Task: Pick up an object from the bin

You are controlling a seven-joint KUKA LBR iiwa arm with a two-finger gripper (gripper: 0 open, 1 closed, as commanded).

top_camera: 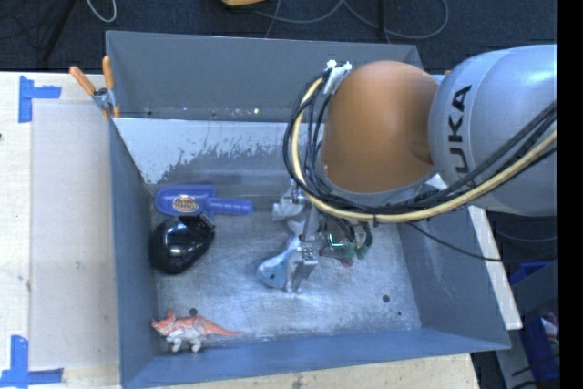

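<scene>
Centrally, the end effector, grip unreadable, sits by a pale blue piece, clear of bin walls.

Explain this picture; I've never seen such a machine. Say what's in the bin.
This is a robot arm, reaching in from the right; the orange dome is part of it. Its gripper, the pincer at its end, is down in the middle of a grey metal bin. The one camera looks down from above, somewhat sideways. In the bin lie a blue handle, a black lump just below it, an orange dinosaur in the near left corner, and a pale blue piece right beside the gripper. Whether that piece is held, I cannot tell.
</scene>
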